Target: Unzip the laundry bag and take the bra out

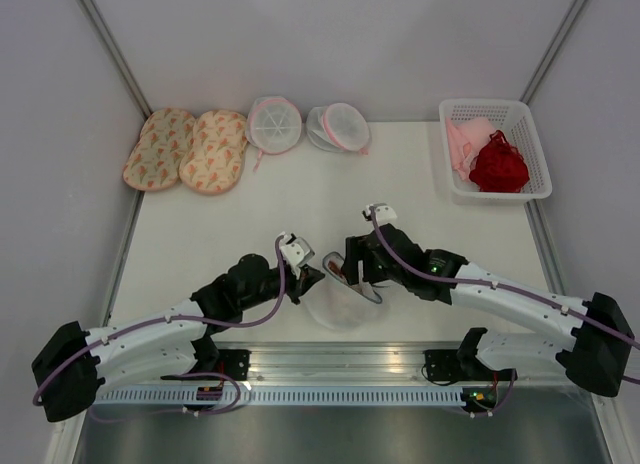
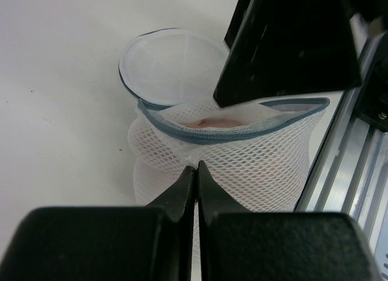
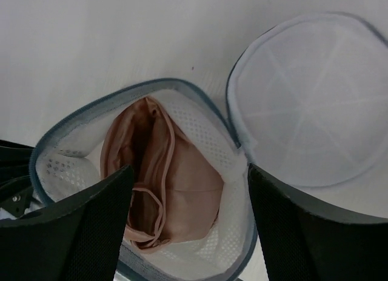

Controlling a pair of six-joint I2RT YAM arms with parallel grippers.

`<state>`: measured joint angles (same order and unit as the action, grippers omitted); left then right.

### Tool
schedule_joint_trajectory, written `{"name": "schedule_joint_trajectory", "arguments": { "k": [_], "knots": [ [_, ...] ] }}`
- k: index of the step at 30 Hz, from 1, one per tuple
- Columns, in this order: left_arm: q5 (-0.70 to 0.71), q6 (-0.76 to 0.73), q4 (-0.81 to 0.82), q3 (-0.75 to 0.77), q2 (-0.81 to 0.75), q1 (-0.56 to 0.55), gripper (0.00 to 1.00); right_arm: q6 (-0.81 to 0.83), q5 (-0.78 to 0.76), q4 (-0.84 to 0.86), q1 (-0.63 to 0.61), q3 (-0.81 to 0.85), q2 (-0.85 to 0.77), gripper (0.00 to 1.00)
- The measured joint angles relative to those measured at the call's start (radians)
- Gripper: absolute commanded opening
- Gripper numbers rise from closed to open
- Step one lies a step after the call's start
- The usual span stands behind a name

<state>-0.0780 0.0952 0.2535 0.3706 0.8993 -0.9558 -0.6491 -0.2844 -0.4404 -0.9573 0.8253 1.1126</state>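
Table (image 1: 230,224), bra (image 3: 163,184) below right pincer (image 3: 188,172)

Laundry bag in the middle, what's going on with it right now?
The left fingers pinch the bag's mesh wall, holding it. It is already unzipped, with the lid flipped back. The right fingers hang open over the mouth; the bra lies inside, not yet gripped.
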Motion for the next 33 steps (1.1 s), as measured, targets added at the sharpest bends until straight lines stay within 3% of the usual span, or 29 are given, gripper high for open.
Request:
{"name": "schedule_joint_trajectory", "arguments": {
  "k": [6,16,19,23,24,33],
  "knots": [
    [0.006,0.0,-0.001,0.0,-0.029,0.0,0.02,0.031,0.208,0.14,0.0,-0.061,0.107,0.68],
    [0.025,0.0,-0.014,0.0,-0.029,0.0,0.02,-0.009,0.475,0.343,-0.01,-0.146,0.135,0.52],
    [0.027,0.0,-0.014,0.0,-0.029,0.0,0.02,-0.026,0.495,0.371,-0.039,-0.153,0.188,0.38],
    [0.031,0.0,-0.014,0.0,-0.029,0.0,0.02,-0.041,0.497,0.383,-0.082,-0.153,0.245,0.03],
    [0.033,0.0,-0.015,0.0,-0.029,0.0,0.02,-0.042,0.494,0.381,-0.09,-0.152,0.255,0.0],
    [0.05,0.0,-0.022,0.0,-0.042,0.0,0.02,-0.003,0.348,0.233,-0.104,-0.087,0.174,0.01]
  ]
}}
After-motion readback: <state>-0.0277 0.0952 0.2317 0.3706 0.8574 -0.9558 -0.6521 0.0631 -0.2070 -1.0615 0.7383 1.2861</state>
